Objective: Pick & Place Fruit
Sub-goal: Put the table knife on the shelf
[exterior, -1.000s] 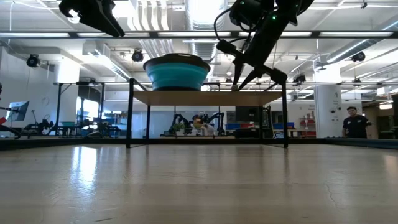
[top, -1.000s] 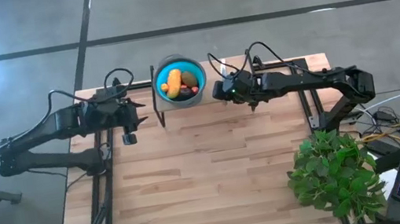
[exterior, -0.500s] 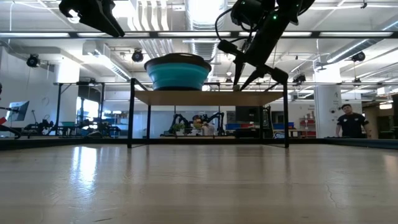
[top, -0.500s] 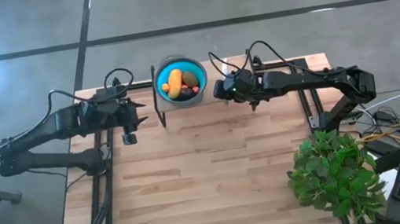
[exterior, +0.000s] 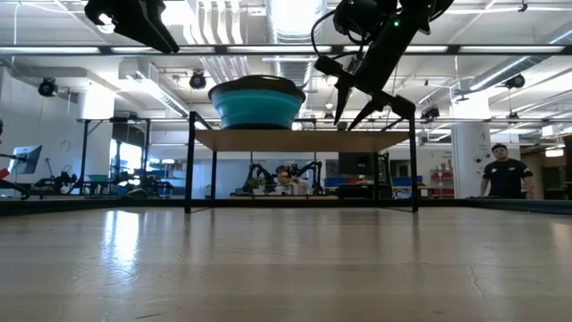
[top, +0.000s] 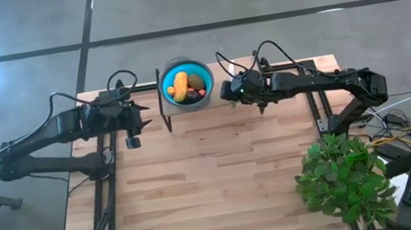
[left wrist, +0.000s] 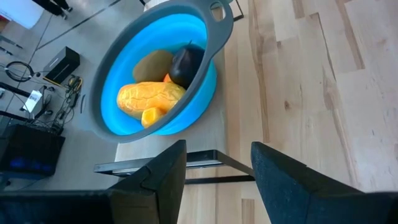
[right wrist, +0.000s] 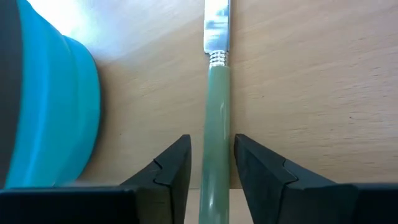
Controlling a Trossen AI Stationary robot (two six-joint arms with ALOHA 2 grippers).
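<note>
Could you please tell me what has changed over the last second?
The right claw has spread its fingers around the green-handled utensil, which lies on the shelf beside the blue bowl. The left claw, bowl and fruit stayed put.

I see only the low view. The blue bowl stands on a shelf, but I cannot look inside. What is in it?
Observer: Fruit: an orange-yellow piece, an olive-green oval, a dark round one.
Operator: What is under the right gripper?
Observer: A green-handled utensil lies on the wood, its handle between the right gripper's jaws, which stand apart.
Operator: And the left gripper?
Observer: The left gripper is open beside the bowl, holding nothing.
</note>
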